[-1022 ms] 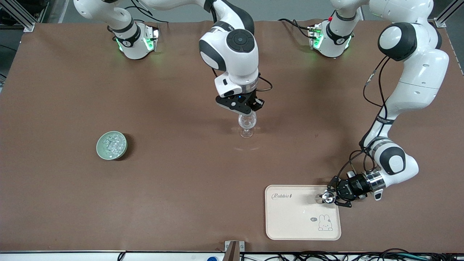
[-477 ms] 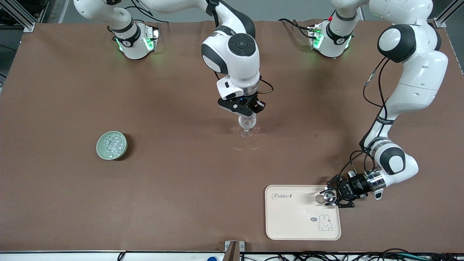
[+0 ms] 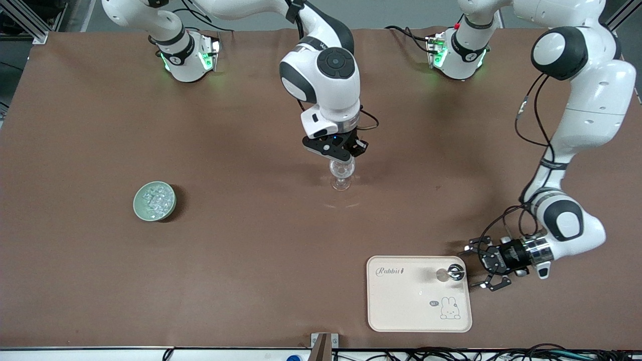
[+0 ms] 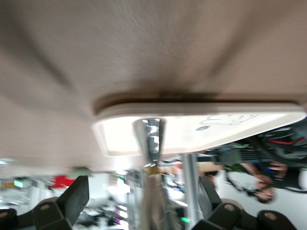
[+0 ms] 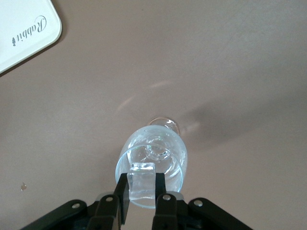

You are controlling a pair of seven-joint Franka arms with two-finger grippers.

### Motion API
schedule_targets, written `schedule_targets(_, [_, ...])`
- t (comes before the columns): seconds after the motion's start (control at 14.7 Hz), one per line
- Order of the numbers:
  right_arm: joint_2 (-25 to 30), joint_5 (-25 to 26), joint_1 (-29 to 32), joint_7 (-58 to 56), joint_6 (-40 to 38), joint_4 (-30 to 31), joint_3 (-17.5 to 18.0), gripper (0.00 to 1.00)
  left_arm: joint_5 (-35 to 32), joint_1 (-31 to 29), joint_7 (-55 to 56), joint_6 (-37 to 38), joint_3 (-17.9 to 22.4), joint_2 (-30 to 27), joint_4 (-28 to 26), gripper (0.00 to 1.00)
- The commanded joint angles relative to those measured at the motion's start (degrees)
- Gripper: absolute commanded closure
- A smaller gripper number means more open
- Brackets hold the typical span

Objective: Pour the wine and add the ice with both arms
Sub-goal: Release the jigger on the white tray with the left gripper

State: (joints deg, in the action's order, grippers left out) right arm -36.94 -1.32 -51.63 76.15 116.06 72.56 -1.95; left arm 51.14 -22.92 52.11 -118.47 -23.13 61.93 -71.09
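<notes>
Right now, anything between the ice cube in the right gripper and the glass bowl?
Nothing visible. The right gripper holds the ice cube directly over the open mouth of the stemmed glass, with only air below it. The left gripper is open beside the tray, well clear.

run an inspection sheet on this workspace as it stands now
surface: brown table cover, flat
job's things: clear stemmed glass upright mid-table; pale green round bowl of ice cubes toward the right arm's end; small shiny metal jigger upright on cream rabbit tray
clutter: nothing seen
grippers: right tool shut on one clear ice cube over the glass; left tool open beside the jigger, apart
cables: black cables on left arm
surroundings: metal frame post
</notes>
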Motion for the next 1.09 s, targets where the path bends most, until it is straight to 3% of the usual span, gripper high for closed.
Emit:
schedule_targets(0.0, [-0.6,-0.5,-0.5,0.9,-0.2,-1.0,-0.3,0.54,-11.1,-2.2,-0.8,5.3,0.1,-6.3,-3.2,0.0])
schedule_targets(0.2, [-0.6,-0.3,-0.5,0.8,-0.2,-1.0,-0.3,0.19,-23.8,-2.1,-0.3,10.2,0.0,-11.8,-3.0,0.0])
schedule_targets(0.48, [-0.5,-0.2,-0.5,0.8,-0.3,-1.0,-0.3,0.17,-33.5,-1.9,-2.0,14.8,-2.1,-17.8,-2.3,0.0])
schedule_targets(0.82, [0.6,0.4,0.6,0.3,-0.7,-1.1,-1.0,0.12,-48.1,-1.3,-5.1,18.6,-9.5,-26.2,-2.7,0.0])
schedule_targets(1.02, [3.5,3.2,4.8,-1.3,-2.9,-0.9,-0.9,0.08,-53.5,-2.0,-6.4,22.0,-13.2,-29.8,-2.7,0.0])
